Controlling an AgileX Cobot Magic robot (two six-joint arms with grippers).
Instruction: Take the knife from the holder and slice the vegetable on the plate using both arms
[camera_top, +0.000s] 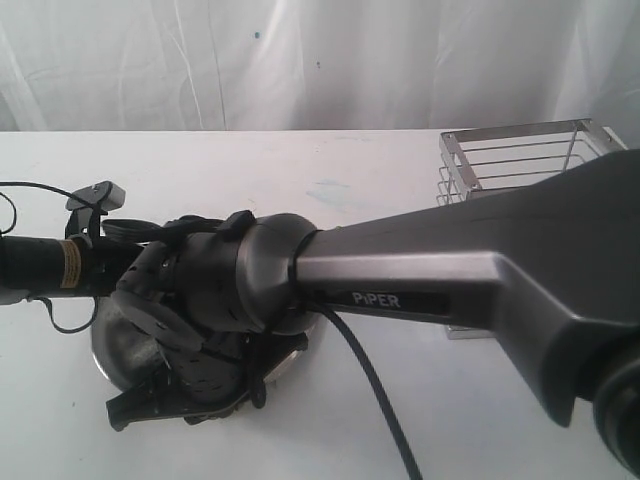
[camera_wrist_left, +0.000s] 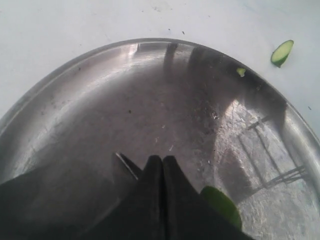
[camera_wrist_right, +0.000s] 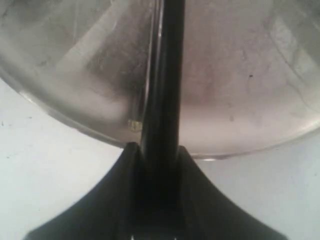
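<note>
Right fingers (camera_wrist_right: 155, 150) clamp knife (camera_wrist_right: 167, 75), blade held over plate (camera_wrist_right: 240, 75) for slicing; left fingers (camera_wrist_left: 162, 172) pressed together, steadying chili (camera_wrist_left: 222, 205) on plate; holder (camera_top: 520, 160) empty on counter (camera_top: 200, 160)

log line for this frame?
phase: slicing | right gripper: shut on knife over plate | left gripper: shut, by chili

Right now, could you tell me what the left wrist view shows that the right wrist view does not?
Only the left wrist view shows the left gripper, shut, green vegetable beside it, and a cut slice lying off the plate on the table. Only the right wrist view shows the right gripper clamping the knife. Both show the plate and table.
</note>
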